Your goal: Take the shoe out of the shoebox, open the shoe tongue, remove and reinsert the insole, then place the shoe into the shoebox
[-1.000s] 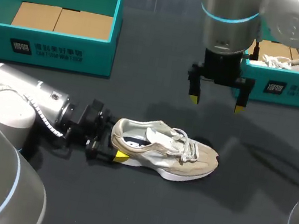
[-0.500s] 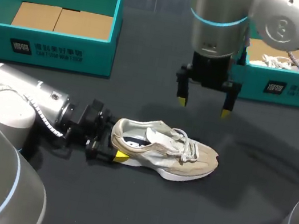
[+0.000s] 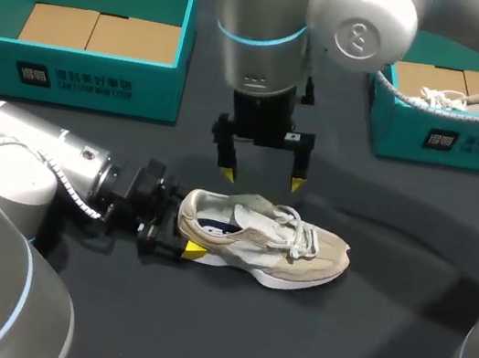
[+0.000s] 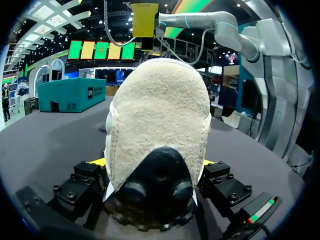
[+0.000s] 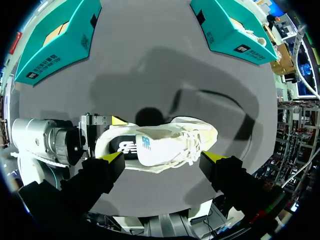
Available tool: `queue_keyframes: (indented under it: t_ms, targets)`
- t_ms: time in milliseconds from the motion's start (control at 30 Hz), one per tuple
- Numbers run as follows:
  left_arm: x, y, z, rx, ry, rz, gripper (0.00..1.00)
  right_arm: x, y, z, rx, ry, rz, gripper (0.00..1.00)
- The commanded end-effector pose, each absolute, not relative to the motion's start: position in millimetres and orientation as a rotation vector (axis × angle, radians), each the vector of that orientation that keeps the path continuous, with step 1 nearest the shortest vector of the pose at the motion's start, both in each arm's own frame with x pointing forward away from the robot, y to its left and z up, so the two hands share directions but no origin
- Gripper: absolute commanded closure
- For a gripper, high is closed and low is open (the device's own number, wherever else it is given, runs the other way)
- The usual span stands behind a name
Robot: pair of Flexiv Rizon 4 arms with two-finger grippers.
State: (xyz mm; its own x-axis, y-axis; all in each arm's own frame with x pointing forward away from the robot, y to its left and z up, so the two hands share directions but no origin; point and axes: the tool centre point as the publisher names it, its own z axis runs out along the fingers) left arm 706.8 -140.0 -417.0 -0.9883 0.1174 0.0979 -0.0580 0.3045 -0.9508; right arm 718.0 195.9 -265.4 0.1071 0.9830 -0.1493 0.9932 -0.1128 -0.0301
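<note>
Cardboard lines the bottom of the left shoebox (image 3: 89, 83), which stands well apart from the shoe (image 3: 261, 239), up and left of its heel. The left gripper (image 3: 182, 232) lies low on the table (image 3: 331, 344) at the shoe's heel end, its fingers clamped on the heel from both sides. The left wrist view shows the heel counter filling the space between them. The shoe rests upright on its sole, toe pointing right.

The right gripper (image 3: 259, 179) hangs just above the shoe's collar and tongue (image 3: 257, 212). Its fingers are spread wide and hold nothing, and they straddle the shoe's mid-length in the right wrist view.

The likely risk is in the descent. If a yellow tip lands on the laces (image 3: 300, 231) or the collar rim instead of beside the tongue, it could press the upper flat or snag a lace loop. A hard pull on the tongue could also drag the shoe out of the heel grip or tip it sideways.

Open table surrounds the shoe's toe and near side, so a lift or a tilt has room there. The heel side is taken up by the left arm. The right shoebox (image 3: 455, 138), holding a second shoe (image 3: 476, 102), stands well beyond the toe.
</note>
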Motion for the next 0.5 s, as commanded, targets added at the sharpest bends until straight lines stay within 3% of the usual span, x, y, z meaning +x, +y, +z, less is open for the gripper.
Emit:
queue_keyframes:
  t_ms: [33, 433, 467, 500]
  targets:
    - [705, -140, -417, -0.054, -2.416, 1.769, 1.00, 720, 206, -270, 2.255, 2.008, -0.236, 0.00]
    - [705, -140, -417, -0.054, -2.416, 1.769, 1.00, 715, 203, -296, 2.199, 2.079, -0.327, 0.00]
    - [705, -140, -417, -0.054, -2.416, 1.769, 1.00, 715, 203, -298, 2.195, 2.086, -0.341, 0.08]
    - [705, -140, -417, -0.054, -2.416, 1.769, 1.00, 715, 203, -299, 2.193, 2.090, -0.344, 0.07]
